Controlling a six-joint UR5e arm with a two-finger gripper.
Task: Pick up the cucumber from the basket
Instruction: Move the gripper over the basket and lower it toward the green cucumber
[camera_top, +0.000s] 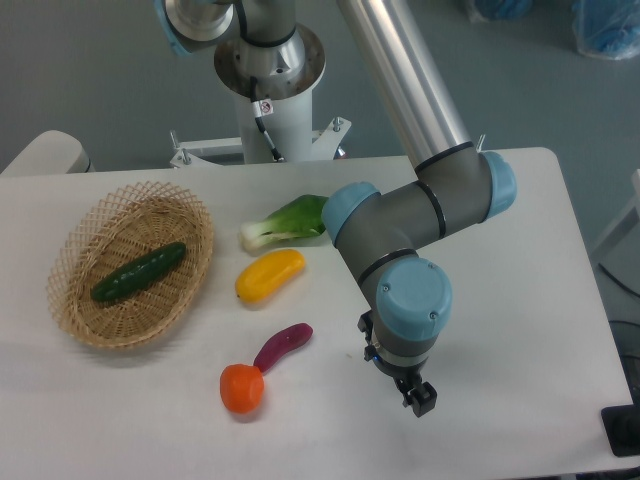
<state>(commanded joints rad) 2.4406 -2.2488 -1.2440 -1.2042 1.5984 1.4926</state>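
A white table (560, 250) with rounded corners stands on a grey floor (80, 70); blue bags (600, 25) lie behind it.

Basket (75, 310): tan woven wicker, rough open weave. Cucumber (138, 273): dark green plastic, bumpy, slight sheen. Arm (405, 215): polished metal tube at 12 o'clock, grey joints, glossy blue plastic caps. Table (520, 300): smooth matt white.

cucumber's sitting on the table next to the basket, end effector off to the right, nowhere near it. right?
Not quite. The fixed camera shows the cucumber lying inside the basket, not beside it. The end effector is indeed far to the right, away from it.
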